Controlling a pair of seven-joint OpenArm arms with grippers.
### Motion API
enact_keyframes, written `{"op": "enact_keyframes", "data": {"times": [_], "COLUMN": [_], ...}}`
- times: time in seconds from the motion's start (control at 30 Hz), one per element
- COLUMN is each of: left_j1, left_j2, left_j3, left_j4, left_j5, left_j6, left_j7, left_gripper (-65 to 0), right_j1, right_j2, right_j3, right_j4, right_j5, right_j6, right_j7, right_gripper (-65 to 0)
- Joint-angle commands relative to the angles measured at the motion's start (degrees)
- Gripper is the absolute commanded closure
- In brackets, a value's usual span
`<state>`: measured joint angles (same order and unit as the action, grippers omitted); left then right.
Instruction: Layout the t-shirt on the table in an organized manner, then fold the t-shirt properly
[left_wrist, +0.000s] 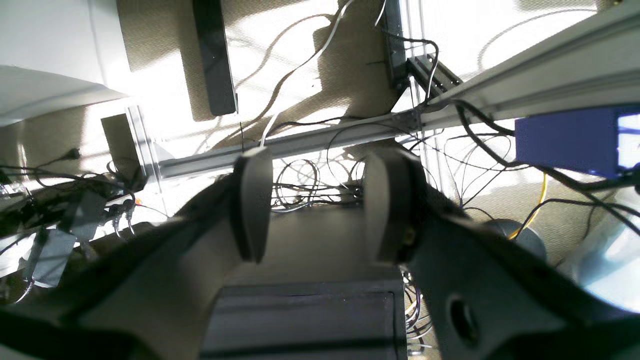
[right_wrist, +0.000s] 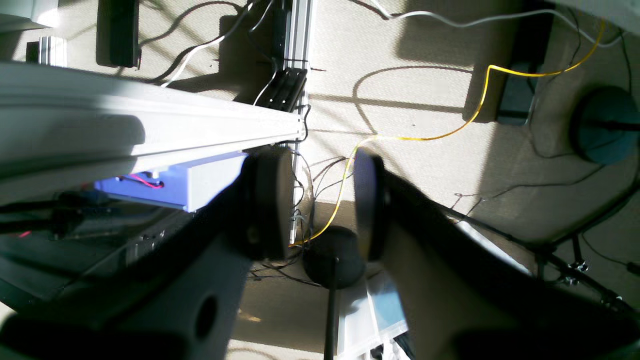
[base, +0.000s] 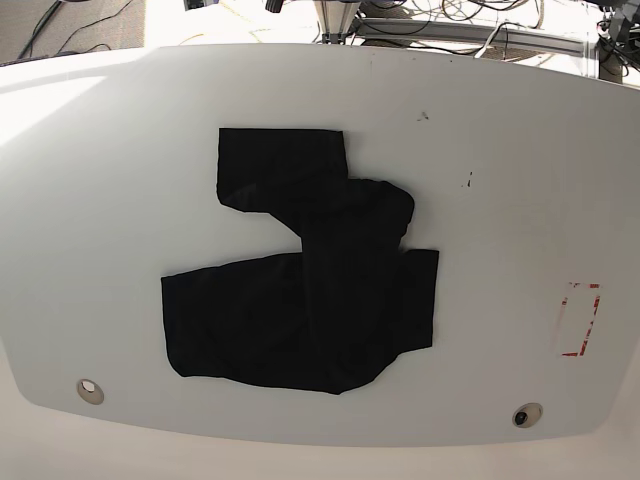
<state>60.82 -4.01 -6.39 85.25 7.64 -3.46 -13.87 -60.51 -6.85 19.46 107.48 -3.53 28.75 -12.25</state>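
Note:
The black t-shirt (base: 310, 290) lies crumpled and partly folded over itself in the middle of the white table (base: 500, 160), one part reaching toward the far side; no print shows. Neither arm appears in the base view. In the left wrist view my left gripper (left_wrist: 320, 175) is open, with only floor and cables showing between its fingers. My right gripper (right_wrist: 320, 175) in the right wrist view also stands open with nothing in it. Both wrist cameras look at the floor, away from the t-shirt.
A red-outlined rectangle (base: 580, 320) marks the table's right side. Two round metal fittings (base: 90, 390) (base: 526, 414) sit near the front edge. Aluminium rails (left_wrist: 525, 75), a blue box (left_wrist: 565, 140) and loose cables (right_wrist: 425, 135) fill the wrist views.

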Motion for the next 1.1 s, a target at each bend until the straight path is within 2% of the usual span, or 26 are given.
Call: {"op": "enact_keyframes", "data": {"times": [0.0,0.13,0.4,0.7,0.9,1.07], "left_j1": [3.31,5.6,7.62,2.44,-1.61,-5.83], "left_j2": [-0.17,-0.34,-4.82,-7.46,-9.92,-10.1], "left_j3": [-1.21,-2.09,-4.46,-6.84,-6.84,-6.75], "left_j4": [6.92,13.43,23.71,25.82,25.91,25.91], "left_j5": [-3.11,-7.24,-13.49,-18.14,-18.14,-18.23], "left_j6": [0.26,0.17,0.17,0.17,0.17,0.17], "left_j7": [-1.21,-1.12,-1.12,-0.86,4.33,9.25], "left_gripper": [-26.9,-26.9,-26.9,-26.9,-26.9,-27.2], "right_j1": [-3.27,-4.76,-3.88,0.51,4.82,9.65], "right_j2": [-0.05,-0.14,-0.14,-0.22,-0.22,-0.22], "right_j3": [0.18,0.18,0.36,0.45,0.18,0.18], "right_j4": [5.09,8.69,9.22,9.4,9.31,9.13], "right_j5": [1.46,1.46,1.46,1.46,1.46,1.46], "right_j6": [0.21,0.13,0.04,-0.23,-0.23,-0.23], "right_j7": [0.95,-0.36,0.51,3.42,3.42,3.42], "right_gripper": [-19.5,-19.5,-19.5,-19.5,-19.5,-19.5]}}
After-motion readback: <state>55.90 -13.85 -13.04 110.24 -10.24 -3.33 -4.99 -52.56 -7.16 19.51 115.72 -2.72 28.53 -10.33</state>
